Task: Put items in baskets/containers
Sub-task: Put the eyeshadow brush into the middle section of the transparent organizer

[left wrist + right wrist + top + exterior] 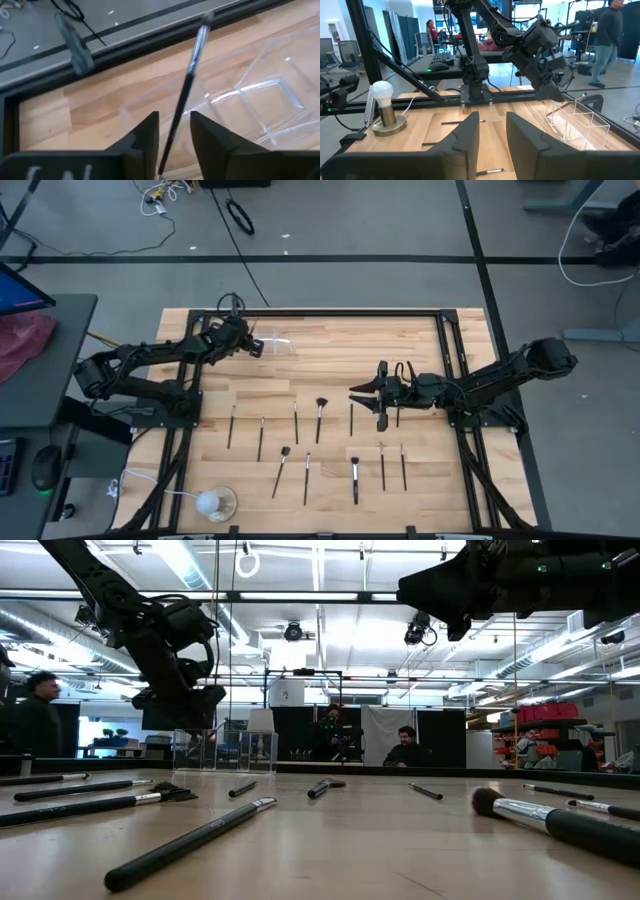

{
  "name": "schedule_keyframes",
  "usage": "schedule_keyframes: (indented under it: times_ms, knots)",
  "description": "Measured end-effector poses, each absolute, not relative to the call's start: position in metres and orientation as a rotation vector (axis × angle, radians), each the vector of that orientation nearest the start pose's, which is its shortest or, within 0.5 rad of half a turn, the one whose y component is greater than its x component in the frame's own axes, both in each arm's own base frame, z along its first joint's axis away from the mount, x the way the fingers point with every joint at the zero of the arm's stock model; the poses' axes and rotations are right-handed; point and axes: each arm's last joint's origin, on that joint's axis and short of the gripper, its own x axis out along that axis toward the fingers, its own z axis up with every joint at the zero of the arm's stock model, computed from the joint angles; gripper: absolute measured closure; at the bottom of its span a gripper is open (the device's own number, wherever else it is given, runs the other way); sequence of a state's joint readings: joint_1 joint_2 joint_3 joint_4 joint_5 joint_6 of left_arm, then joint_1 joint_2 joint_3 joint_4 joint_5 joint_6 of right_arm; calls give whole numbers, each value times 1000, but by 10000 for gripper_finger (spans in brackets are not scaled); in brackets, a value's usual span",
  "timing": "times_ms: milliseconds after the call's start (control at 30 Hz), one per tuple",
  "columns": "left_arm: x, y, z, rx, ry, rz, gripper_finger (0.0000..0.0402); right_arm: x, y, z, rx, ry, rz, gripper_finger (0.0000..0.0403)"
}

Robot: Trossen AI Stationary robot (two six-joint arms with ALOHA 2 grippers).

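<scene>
Left pincer (172, 137): opening around a loose brush (187, 85), long axis pointing ahead, clear holder (260, 100) just beside.
Right pincer (366, 397): partly open, empty.

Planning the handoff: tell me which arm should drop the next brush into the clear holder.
Left. The left gripper is already opening around a brush right above the clear holder at the table's far edge. The right gripper hangs partly open and empty mid-table, farther from the holder.
</scene>
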State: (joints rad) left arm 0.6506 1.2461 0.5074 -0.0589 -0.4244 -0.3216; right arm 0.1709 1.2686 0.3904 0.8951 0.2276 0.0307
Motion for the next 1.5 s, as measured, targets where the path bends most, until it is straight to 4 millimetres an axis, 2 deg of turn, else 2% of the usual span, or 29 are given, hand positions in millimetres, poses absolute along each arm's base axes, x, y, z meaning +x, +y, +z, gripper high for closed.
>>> schedule_keyframes:
  times_ms: [200, 367, 500, 633, 800, 967, 1133, 1300, 1500]
  knots:
    - [178, 150, 191, -305, 637, 1101, 248, 238, 34, 207, 25, -17, -56, 305]
    - [182, 149, 226, -255, 643, 1061, 244, 238, 34, 205, 60, -3, -60, 305]
    - [185, 138, 258, -191, 595, 1012, 250, 238, 29, 203, 46, 22, -123, 305]
    - [191, 112, 270, -151, 519, 883, 261, 237, 26, 198, 30, 72, -273, 296]
    - [210, 72, 256, -107, 417, 668, 275, 235, 30, 186, 45, 235, -367, 266]
    - [229, 30, 234, -55, 242, 460, 284, 235, 40, 183, 121, 517, -399, 220]
    - [244, -3, 223, -6, 137, 317, 285, 219, 48, 182, 263, 788, -527, 174]
    - [259, -20, 209, -4, 105, 253, 285, 189, 51, 160, 451, 898, -744, 155]
    - [274, -20, 192, -10, 72, 258, 285, 162, 54, 126, 583, 832, -858, 162]
